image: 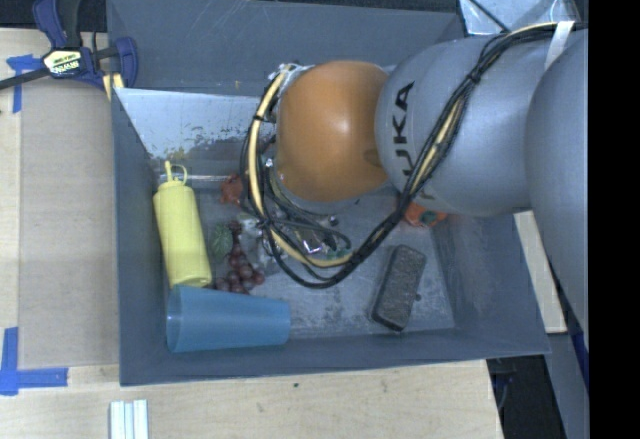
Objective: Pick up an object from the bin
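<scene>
We find the orange cover [330,132] and looped cables [300,265] masking most of the gripper [305,239], so we cannot tell whether it is open or closed, or whether it has anything in it. It sits over the middle of the grey bin [135,277], just beside a bunch of dark red grapes [240,272]. A reddish thing [233,189] behind it is too hidden to name. Around it lie a yellow bottle [180,232] along the left wall, a blue cup [225,319] on its side at front left, and a dark grey block [400,287] at front right.
</scene>
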`<state>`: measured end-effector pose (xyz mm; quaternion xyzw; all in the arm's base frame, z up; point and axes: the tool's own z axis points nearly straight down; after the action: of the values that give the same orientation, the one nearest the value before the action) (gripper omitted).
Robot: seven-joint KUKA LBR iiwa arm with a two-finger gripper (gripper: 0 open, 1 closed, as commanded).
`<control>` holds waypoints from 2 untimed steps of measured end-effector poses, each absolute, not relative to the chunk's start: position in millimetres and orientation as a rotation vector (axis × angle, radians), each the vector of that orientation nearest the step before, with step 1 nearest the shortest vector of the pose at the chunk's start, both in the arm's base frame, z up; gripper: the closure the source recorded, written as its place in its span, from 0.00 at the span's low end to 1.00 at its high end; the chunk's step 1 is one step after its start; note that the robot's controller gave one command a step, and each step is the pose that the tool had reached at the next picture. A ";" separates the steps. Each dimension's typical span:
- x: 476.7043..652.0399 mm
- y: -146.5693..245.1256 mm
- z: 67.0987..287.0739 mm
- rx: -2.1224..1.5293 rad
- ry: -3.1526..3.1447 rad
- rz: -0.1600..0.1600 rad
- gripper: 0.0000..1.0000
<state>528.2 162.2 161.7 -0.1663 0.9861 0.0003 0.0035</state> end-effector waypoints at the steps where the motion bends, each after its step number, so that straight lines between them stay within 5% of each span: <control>1: 536.3 148.8 139.1 -0.217 3.124 0.003 1.00; 2: 547.4 145.7 139.7 -0.120 3.131 0.004 1.00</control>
<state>547.4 145.7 139.7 -0.0383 0.9993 0.0014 0.0043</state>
